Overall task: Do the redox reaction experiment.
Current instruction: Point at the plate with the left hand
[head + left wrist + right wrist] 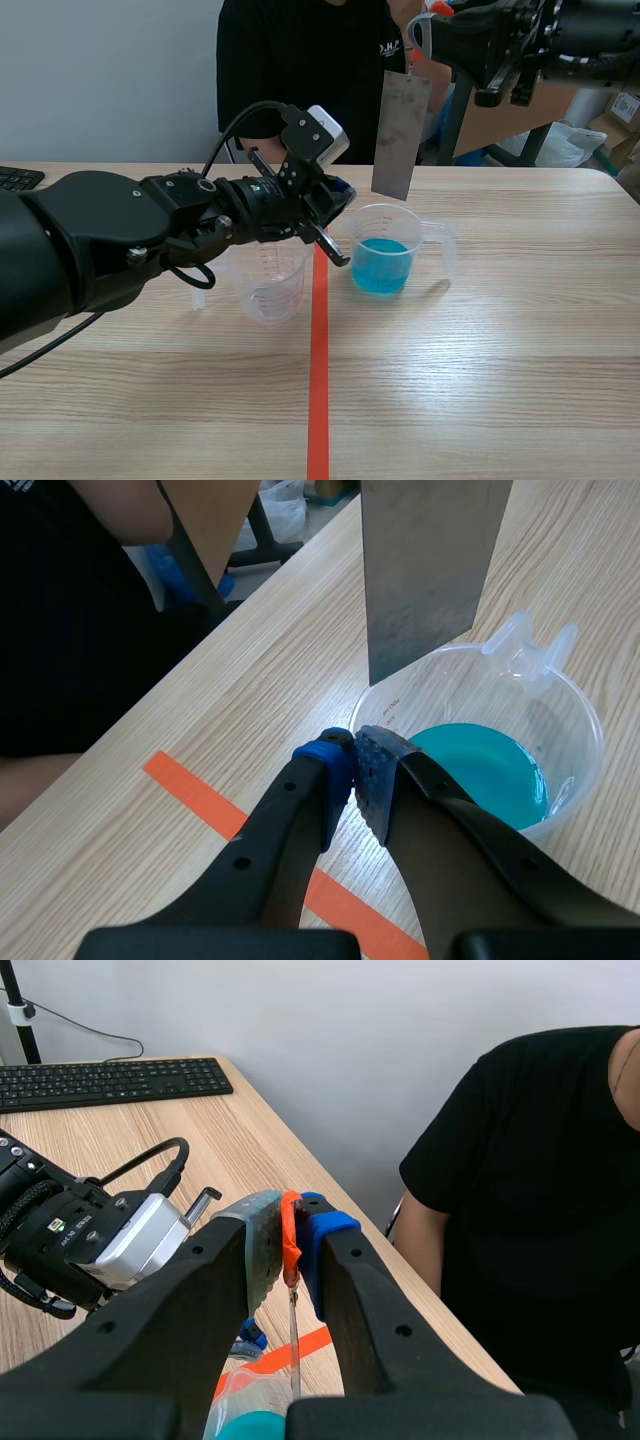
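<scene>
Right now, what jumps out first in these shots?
A grey metal sheet hangs upright from the right tool, shut on its top, just above a clear cup of blue liquid right of the orange-red tape line. The left tool sits shut at that cup's rim. A second cup stands left of the tape.

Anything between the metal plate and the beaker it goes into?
Nothing visible. The metal plate, held in the right gripper, hangs just above the open beaker of blue liquid. The left gripper, shut, sits at the rim beside the plate's way down, not under it.
</scene>
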